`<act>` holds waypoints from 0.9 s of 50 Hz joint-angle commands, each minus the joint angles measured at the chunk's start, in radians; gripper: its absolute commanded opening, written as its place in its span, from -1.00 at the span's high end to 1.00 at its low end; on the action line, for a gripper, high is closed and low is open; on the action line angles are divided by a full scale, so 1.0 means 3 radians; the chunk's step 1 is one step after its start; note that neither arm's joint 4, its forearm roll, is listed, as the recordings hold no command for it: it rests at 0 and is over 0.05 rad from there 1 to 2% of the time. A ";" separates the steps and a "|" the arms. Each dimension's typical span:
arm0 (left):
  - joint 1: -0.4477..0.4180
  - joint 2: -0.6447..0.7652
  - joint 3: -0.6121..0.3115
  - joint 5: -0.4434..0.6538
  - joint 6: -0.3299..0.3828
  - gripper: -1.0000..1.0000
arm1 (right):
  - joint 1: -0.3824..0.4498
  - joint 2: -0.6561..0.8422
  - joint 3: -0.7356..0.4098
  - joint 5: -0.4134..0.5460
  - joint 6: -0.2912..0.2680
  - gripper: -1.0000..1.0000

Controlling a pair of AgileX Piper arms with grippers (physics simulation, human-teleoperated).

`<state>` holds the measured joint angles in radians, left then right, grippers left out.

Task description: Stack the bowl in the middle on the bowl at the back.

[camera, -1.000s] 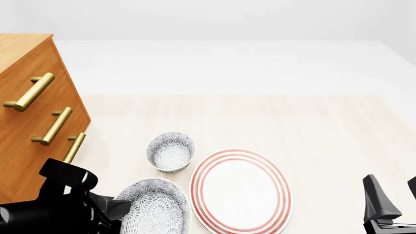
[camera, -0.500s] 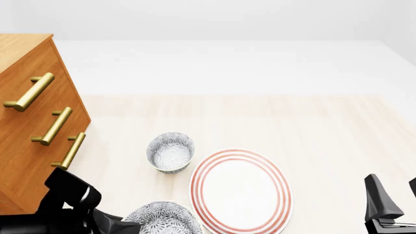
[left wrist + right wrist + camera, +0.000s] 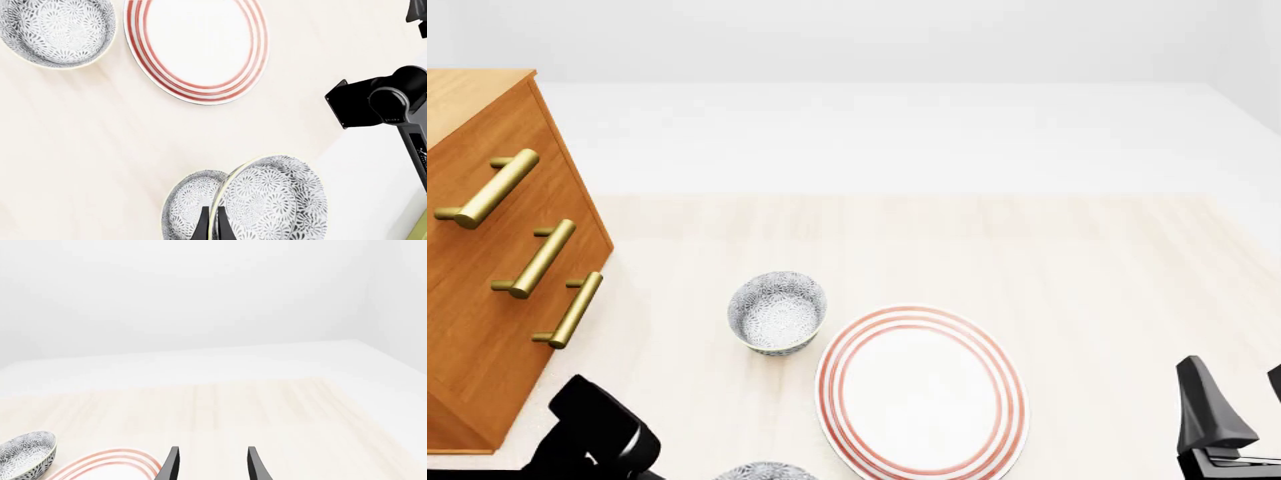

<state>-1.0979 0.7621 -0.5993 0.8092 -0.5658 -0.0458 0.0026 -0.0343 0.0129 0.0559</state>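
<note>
Over the last second your left arm (image 3: pixel 594 440) has pulled back toward the near edge of the front view, taking the bowl in the middle (image 3: pixel 763 470) with it. Only a sliver of that bowl's speckled rim shows there now, where most of it was in sight before. In the left wrist view your left gripper (image 3: pixel 213 222) is pinched on that bowl's cream rim, one thin black finger (image 3: pixel 204 225) on each side of the edge. The bowl's grey-and-white patterned inside spreads away from the fingertips. A second speckled round shape (image 3: pixel 190 205) lies right against the outer finger. You cannot tell from these views whether it is the bowl's own outer wall or something under it. The bowl at the back (image 3: pixel 777 312) sits upright on the pale wooden table (image 3: pixel 1068 270), well ahead of the left gripper and apart from it. The red-ringed plate (image 3: pixel 921 390) lies just beside that bowl, between your two grippers. The wooden dresser (image 3: pixel 487 300) with brass handles stands on the outer side of the left arm. Your right gripper (image 3: pixel 212 467) hangs low with its fingers spread and nothing between them. The plate's rim and the bowl at the back are ahead of it, toward the left arm's side. The right arm (image 3: pixel 373 100) crosses the left wrist view, and the small markings on its black housing are too fine to read.
</note>
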 commanded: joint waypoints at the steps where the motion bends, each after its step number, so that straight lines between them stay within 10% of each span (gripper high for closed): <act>1: -0.0067 -0.0045 0.0188 -0.0034 -0.0051 1.00 | 0.0001 -0.0002 -0.0008 -0.0003 0.0010 -1.00; 41: -0.0117 0.0008 0.0864 -0.0564 -0.0275 1.00 | -0.0013 -0.0004 -0.0006 -0.0009 0.0034 -1.00; 42: -0.0099 -0.0012 0.0857 -0.0540 -0.0265 -1.00 | -0.0011 -0.0004 -0.0007 -0.0008 0.0032 -1.00; 45: -0.0082 -0.0024 0.0858 -0.0524 -0.0252 -1.00 | -0.0010 -0.0004 -0.0008 -0.0007 0.0030 -1.00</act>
<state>-1.1273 0.7622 -0.3603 0.6584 -0.6403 -0.0495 0.0016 -0.0363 0.0105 0.0658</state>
